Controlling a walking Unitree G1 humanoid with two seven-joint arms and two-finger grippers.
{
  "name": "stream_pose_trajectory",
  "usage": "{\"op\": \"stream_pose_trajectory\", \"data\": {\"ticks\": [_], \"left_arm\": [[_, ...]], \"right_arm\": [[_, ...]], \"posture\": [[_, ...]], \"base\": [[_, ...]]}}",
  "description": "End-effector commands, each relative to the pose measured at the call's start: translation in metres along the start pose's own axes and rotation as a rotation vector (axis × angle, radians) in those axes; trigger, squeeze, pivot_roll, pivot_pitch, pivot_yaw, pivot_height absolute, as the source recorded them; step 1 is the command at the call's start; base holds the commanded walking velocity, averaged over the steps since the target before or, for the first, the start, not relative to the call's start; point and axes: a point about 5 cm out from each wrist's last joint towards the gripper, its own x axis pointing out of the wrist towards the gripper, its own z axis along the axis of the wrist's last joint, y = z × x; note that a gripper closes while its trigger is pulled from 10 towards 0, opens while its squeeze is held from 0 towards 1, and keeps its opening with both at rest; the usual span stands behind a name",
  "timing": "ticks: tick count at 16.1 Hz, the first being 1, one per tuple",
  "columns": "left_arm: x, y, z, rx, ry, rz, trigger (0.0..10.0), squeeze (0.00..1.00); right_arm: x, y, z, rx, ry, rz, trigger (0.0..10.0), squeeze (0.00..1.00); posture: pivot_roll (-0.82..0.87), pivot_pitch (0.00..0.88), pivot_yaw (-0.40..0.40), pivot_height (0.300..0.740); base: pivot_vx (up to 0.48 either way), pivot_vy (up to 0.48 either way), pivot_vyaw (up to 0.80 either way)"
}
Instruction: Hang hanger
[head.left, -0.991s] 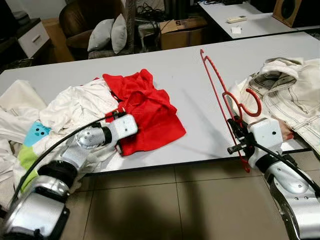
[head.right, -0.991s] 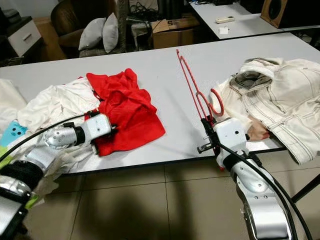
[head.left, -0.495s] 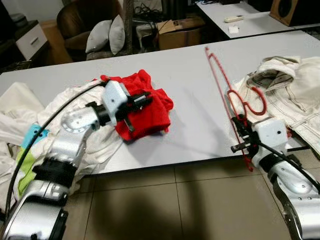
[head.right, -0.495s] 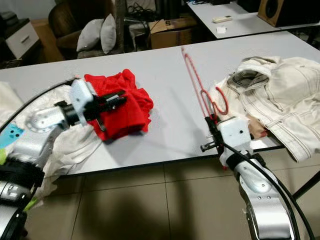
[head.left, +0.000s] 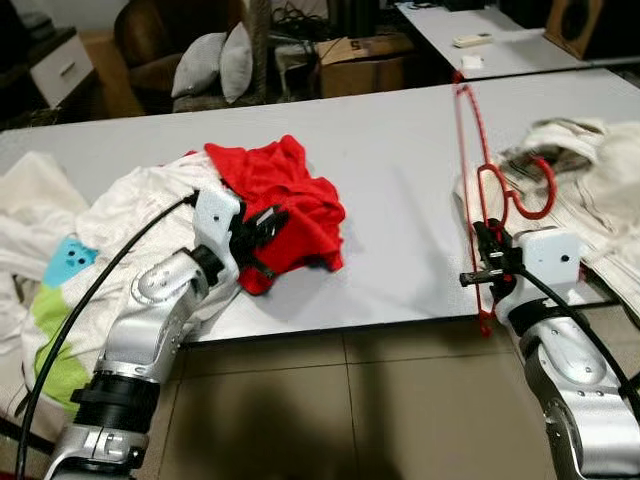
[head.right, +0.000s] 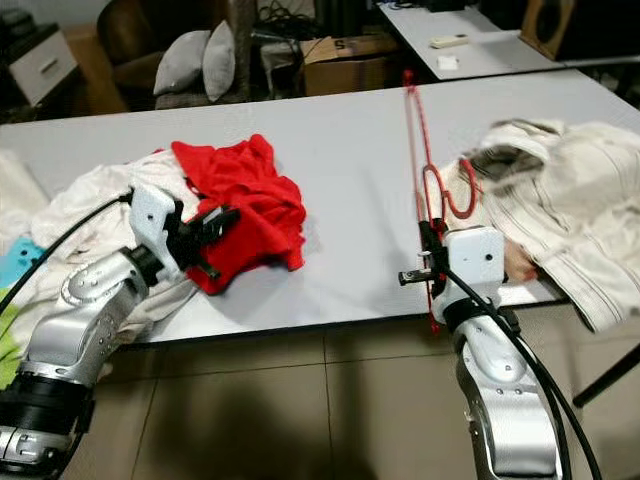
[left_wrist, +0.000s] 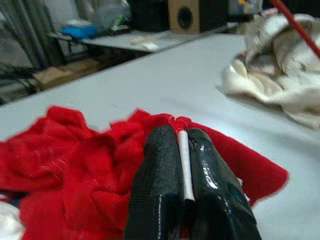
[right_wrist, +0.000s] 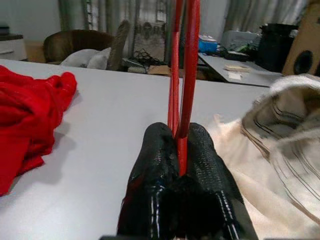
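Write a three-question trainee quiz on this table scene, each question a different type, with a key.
1. True or false: the right gripper holds the red hanger upright at the table's front edge.
2. The left gripper is shut on: A) the cream jacket B) the red garment C) a pillow
3. Fill in: the jacket lies to the hanger's ____ (robot's side).

Key: 1 true; 2 B; 3 right
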Motion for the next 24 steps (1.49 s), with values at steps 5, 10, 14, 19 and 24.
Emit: {"op": "stream_pose_trajectory", "data": {"ticks": [5, 10, 14, 19, 24], "left_arm": [[0.019, -0.008, 0.030, -0.018, -0.077, 0.049, 10.0, 0.00], [0.038, -0.021, 0.059, -0.049, -0.168, 0.017, 10.0, 0.00], [0.041, -0.017, 0.136, -0.026, -0.416, -0.009, 10.0, 0.00], [0.029, -0.026, 0.196, -0.064, -0.599, -0.124, 10.0, 0.00], [0.027, -0.056, 0.042, 0.043, 0.009, -0.427, 10.0, 0.00]], "right_arm": [[0.011, -0.013, 0.028, 0.004, -0.078, -0.002, 10.0, 0.00], [0.015, -0.028, 0.049, -0.004, -0.112, -0.052, 10.0, 0.00], [0.020, -0.030, 0.082, 0.011, -0.234, -0.075, 10.0, 0.00], [0.018, -0.050, 0.108, 0.043, -0.311, -0.147, 10.0, 0.00], [0.014, -0.036, 0.068, 0.043, -0.130, -0.057, 10.0, 0.00]], "posture": [[-0.11, 0.000, 0.086, 0.740], [-0.14, 0.000, 0.052, 0.740], [-0.15, 0.000, 0.032, 0.740], [-0.14, 0.000, 0.051, 0.740], [-0.13, 0.000, 0.044, 0.740]], "base": [[-0.237, 0.000, 0.00], [-0.312, 0.000, 0.00], [-0.289, 0.000, 0.00], [-0.210, 0.000, 0.00], [0.000, 0.000, 0.00]]}}
